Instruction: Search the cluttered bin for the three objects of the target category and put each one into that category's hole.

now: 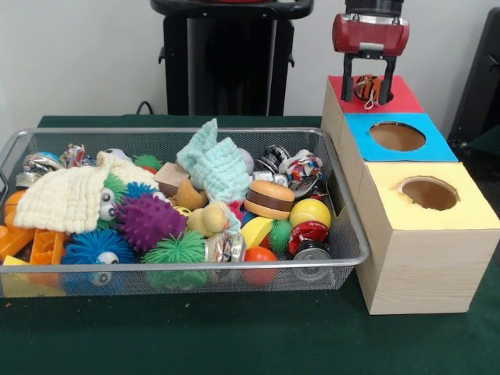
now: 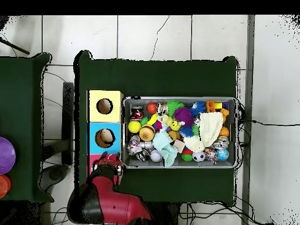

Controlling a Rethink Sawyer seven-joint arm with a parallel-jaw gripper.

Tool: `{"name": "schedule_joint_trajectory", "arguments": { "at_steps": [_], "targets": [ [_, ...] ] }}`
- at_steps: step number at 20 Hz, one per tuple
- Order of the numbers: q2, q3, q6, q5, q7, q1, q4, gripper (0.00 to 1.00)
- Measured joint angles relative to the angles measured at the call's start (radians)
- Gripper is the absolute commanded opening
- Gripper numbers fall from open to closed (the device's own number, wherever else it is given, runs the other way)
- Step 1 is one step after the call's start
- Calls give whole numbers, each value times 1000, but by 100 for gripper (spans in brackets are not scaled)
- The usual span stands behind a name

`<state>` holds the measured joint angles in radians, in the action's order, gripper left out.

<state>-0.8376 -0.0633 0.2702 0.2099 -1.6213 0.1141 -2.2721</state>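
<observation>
Nearest you in the front view, on the dark green table cloth, the long silver wire-mesh bin sits packed with clutter: a purple spiky rubber ball, a blue spiky ball with eyes, a cream knitted cloth and a pale mint knitted cloth. Among them you can see a pale yellow plush animal near the middle of the bin and a tan plush animal just behind it, both lying in the bin. Beside the bin's right end stands the row of pale wooden boxes: the yellow-topped box closest, the blue-topped box behind it, the red-topped box farthest. Over that red top the red and black gripper hangs with its two black fingers spread wide around the orange, black-striped plush tiger, sitting in the red face's round hole, which is hidden behind toy and gripper. From overhead you see the red arm reaching over the red-topped box.
</observation>
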Motion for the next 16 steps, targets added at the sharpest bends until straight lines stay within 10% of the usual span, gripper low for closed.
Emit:
{"name": "schedule_joint_trajectory", "arguments": {
  "at_steps": [16],
  "targets": [
    [27, 1, 0, 0, 0, 39, -9, 100]
  ]
}}
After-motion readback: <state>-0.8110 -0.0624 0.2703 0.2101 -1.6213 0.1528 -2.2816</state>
